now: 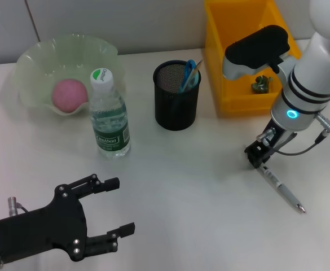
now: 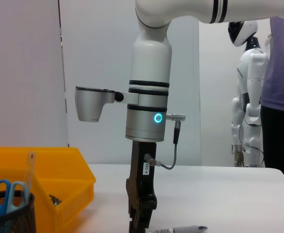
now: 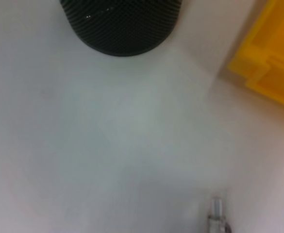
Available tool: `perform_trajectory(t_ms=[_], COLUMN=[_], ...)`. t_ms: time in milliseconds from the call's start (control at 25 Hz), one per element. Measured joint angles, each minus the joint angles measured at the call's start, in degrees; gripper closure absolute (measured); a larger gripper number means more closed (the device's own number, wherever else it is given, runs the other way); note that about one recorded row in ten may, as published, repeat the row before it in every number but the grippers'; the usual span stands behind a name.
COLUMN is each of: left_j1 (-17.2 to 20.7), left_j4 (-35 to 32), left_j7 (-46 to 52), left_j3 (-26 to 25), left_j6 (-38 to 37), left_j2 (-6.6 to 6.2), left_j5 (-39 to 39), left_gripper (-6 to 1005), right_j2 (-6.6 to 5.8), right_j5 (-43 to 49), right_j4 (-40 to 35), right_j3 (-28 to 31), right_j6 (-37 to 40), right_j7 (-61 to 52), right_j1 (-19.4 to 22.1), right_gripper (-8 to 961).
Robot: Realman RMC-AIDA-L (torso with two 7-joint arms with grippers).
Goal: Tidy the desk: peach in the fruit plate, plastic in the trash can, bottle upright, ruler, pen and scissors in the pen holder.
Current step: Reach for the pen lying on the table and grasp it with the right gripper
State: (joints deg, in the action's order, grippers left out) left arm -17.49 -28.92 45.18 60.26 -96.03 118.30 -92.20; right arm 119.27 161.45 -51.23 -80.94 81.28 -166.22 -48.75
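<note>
**Asha:** Pen, slim and silver-white (image 1: 282, 189), lies flat on the white counter (image 1: 198, 186) at about four o'clock from the black mesh pen holder (image 1: 177, 96), well apart from it. The right gripper (image 1: 257, 158) has its tips down at the pen's upper end; whether they are pinching the barrel cannot be told.

**Ben:** And handling?

**Asha:** Likely light, stiff and smooth, so it could roll or slip. A hold across the barrel near its upper end looks sensible, to let it hang tip-down into the holder, where blue-handled scissors (image 1: 189, 72) and a clear ruler (image 2: 29, 167) stand.

**Ben:** The rest?

**Asha:** The pink peach (image 1: 69, 94) sits in the translucent green fruit plate (image 1: 35, 62), the clear plastic water bottle (image 1: 109, 116) stands upright, and the left gripper (image 1: 115, 206) hovers spread wide at seven o'clock.
</note>
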Motion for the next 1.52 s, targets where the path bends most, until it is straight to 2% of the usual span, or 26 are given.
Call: perform_trajectory(t_ms=[360, 960, 1120, 1320, 1520], left_j1=[0.0, 0.2, 0.2, 0.0, 0.0], left_j4=[0.0, 0.0, 0.0, 0.0, 0.0], left_j7=[0.0, 0.0, 0.0, 0.0, 0.0], left_j3=[0.0, -0.4, -0.4, -0.4, -0.4], left_j6=[-0.6, -0.6, -0.6, -0.6, -0.6], left_j2=[-0.04, -0.18, -0.18, -0.14, -0.09], left_j5=[0.0, 0.0, 0.0, -0.1, -0.1], left_gripper=[201, 201, 202, 202, 202], right_j2=[-0.08, -0.09, -0.09, -0.09, -0.09], right_j5=[0.0, -0.2, -0.1, -0.1, 0.0], right_j4=[-2.2, -4.6, -5.1, -4.9, -4.4], right_j3=[0.0, 0.4, 0.1, 0.2, 0.1], right_j6=[0.3, 2.0, 2.3, 2.6, 2.3], right_j7=[0.0, 0.0, 0.0, -0.1, -0.1], right_j1=[0.3, 0.7, 0.7, 0.7, 1.0], right_gripper=[902, 901, 878, 658, 633])
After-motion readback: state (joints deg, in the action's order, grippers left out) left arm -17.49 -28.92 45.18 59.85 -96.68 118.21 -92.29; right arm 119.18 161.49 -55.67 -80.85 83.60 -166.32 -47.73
